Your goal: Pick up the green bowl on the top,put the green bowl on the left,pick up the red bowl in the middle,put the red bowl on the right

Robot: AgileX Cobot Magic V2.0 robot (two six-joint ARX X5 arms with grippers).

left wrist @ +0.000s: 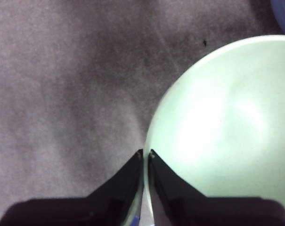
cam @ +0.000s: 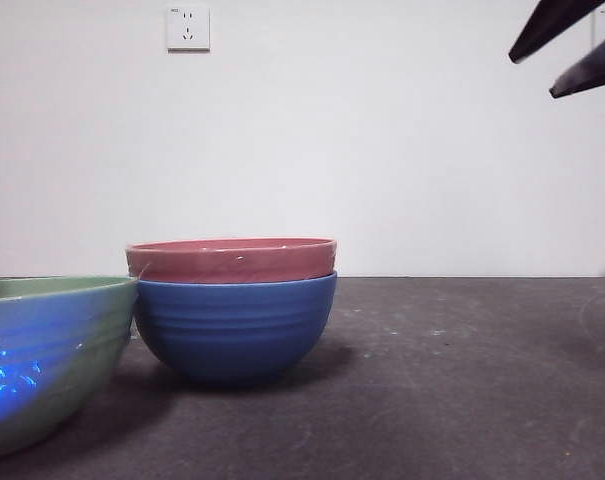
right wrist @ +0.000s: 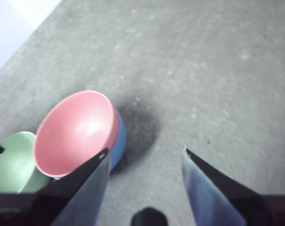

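Pinched on the rim of the green bowl (left wrist: 227,127), the left end effector (left wrist: 145,154) has one black jaw outside the bowl's wall and the other just inside it, the two nearly pressed together with only the thin rim between them. That bowl sits on the dark grey surface (cam: 462,380) at the left edge of the front view (cam: 42,350), its pale sage wall catching a blue glare low down.

Just beside it, close enough that I cannot tell whether they touch, stands the blue bowl (cam: 234,325), with the red bowl (cam: 232,260) nested inside it so that only the red bowl's upper band and rim rise above the blue rim. From the right wrist camera the red bowl (right wrist: 76,132) shows its glossy pink inside, the blue bowl (right wrist: 119,141) appears as a sliver around its right side, and the green bowl (right wrist: 12,162) lies next to the pair.

Spread wide, the right end effector (right wrist: 146,151) hangs in the air above bare surface, off to the side of the stacked bowls and holding nothing. In the front view its two dark jaw tips (cam: 572,45) show at the top right corner. A white wall socket (cam: 188,28) is on the wall behind.
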